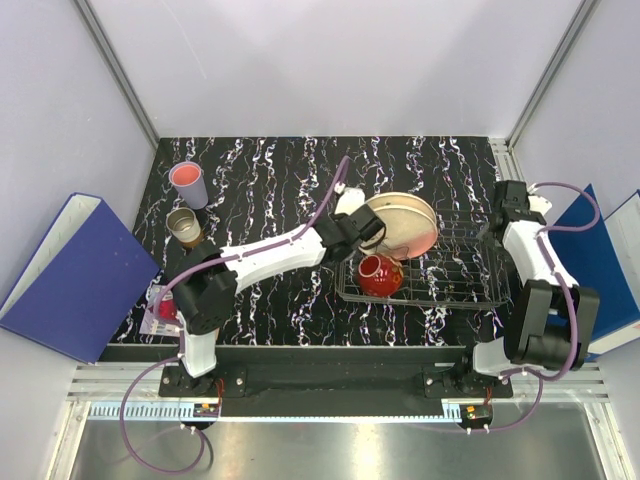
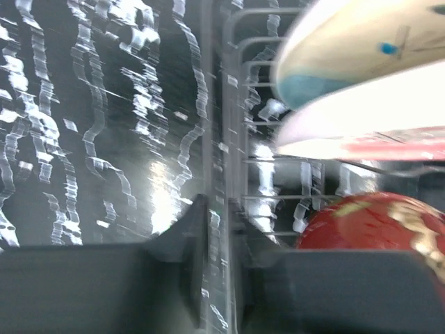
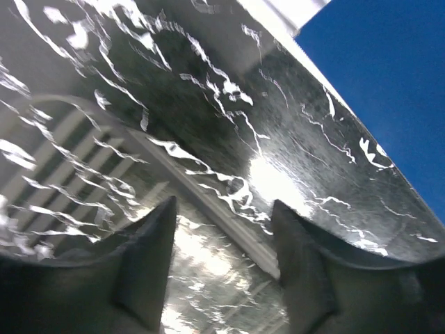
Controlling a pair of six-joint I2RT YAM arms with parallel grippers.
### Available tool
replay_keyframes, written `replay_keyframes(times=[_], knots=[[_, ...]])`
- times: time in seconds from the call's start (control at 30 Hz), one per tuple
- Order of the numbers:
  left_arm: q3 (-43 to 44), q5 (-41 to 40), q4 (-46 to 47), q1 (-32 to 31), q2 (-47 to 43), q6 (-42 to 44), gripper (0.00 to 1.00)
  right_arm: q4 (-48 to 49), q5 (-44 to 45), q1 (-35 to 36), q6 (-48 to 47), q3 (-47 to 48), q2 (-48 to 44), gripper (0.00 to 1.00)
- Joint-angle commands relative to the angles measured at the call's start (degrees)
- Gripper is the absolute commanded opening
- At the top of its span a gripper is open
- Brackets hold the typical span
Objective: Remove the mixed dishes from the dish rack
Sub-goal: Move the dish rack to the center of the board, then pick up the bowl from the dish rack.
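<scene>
The wire dish rack (image 1: 450, 270) stands right of centre. Two cream plates (image 1: 400, 225) lean upright at its back left, and the red bowl-cup (image 1: 381, 275) sits at its front left. My left gripper (image 1: 357, 232) is at the rack's left wall. In the left wrist view its jaws (image 2: 221, 209) are closed on a rack wire (image 2: 236, 104), with the blue-half plate (image 2: 361, 49), the pink-half plate (image 2: 361, 132) and the red bowl-cup (image 2: 375, 219) to the right. My right gripper (image 1: 500, 228) is open and straddles the rack's right rim (image 3: 208, 188).
A lilac tumbler with a pink inside (image 1: 188, 183) and the brown-cream cup (image 1: 184, 225) stand on the marbled table at the far left. The red printed card (image 1: 165, 308) lies at the front left. Blue binders lean at the left (image 1: 70, 275) and right (image 1: 610, 260) walls.
</scene>
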Motion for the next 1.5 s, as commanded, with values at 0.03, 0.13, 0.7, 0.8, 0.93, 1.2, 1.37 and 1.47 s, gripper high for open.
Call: replay_keyframes(times=[0.03,0.13,0.7,0.8,0.93,1.2,1.37,1.47], knots=[[0.2,19.0,7.3,-8.0,-2.1,-6.2,0.41,2.8,-4.0,1.7,10.0,1.5,-7.7,0.72],[-0.9,17.1,7.0,-7.7,-3.6,-6.7,0.51,1.9,-4.2,1.7,10.0,1.9,-9.7,0.76],[-4.5,13.1,3.5,-0.3,-10.3,-6.6,0.98,-1.8,-3.5,2.4,10.8,5.3,-14.9,0.83],[-5.6,12.7,2.5,2.2,-12.4,-6.5,0.99,-2.7,-3.9,2.4,10.9,6.5,-18.2,0.83],[-7.2,10.8,1.5,4.8,-17.6,-5.9,0.99,-3.5,-8.4,2.5,8.8,10.4,-22.8,0.83],[-8.5,10.2,0.1,4.5,-24.9,1.1,0.99,9.0,-35.4,11.8,1.0,13.6,-32.7,0.98],[-11.5,9.6,-1.7,4.4,-29.8,3.1,0.99,2.6,-30.0,20.9,-5.2,23.7,-22.4,1.00],[-15.0,10.3,-1.6,4.3,-33.2,2.6,0.99,1.7,-27.6,26.3,-4.6,26.0,-18.4,1.00]])
